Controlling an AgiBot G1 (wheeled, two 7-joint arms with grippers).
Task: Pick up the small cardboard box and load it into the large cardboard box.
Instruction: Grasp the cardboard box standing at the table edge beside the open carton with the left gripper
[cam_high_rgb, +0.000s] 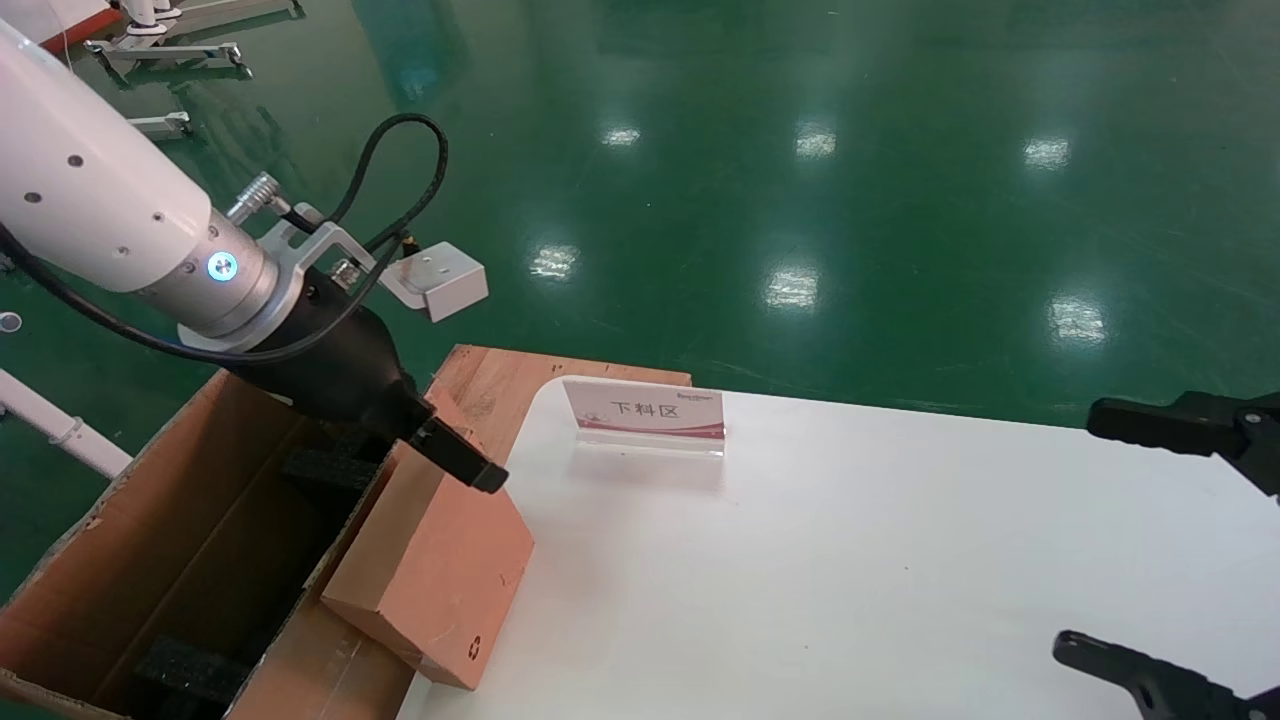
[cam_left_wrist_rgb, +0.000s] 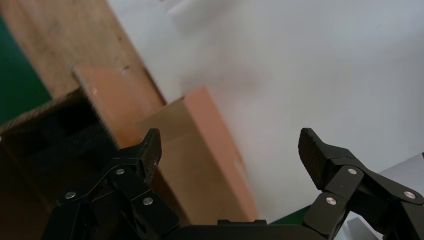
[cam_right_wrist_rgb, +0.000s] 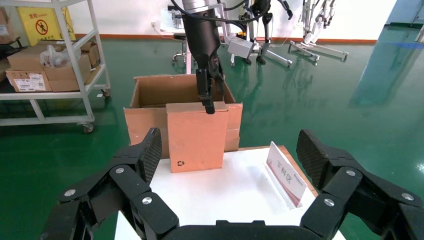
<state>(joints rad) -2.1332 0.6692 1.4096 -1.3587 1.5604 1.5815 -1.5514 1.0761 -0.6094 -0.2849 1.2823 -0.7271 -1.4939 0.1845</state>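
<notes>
Hovering left gripper (cam_high_rgb: 455, 455), fingers spread wide, holding nothing, sits over the top edge of small cardboard box (cam_high_rgb: 432, 570); box stands tilted on table edge, leaning against large cardboard box (cam_high_rgb: 150, 540) just beside it. Right gripper (cam_high_rgb: 1175, 545) idle, splayed apart, far across the white table (cam_high_rgb: 850, 560).

Small cardboard box (cam_high_rgb: 430, 570) leans on open large cardboard box (cam_high_rgb: 150, 540).

White left arm (cam_high_rgb: 90, 200), silver wrist ring with blue light, looped black cables, black tool (cam_high_rgb: 445, 445)
</notes>
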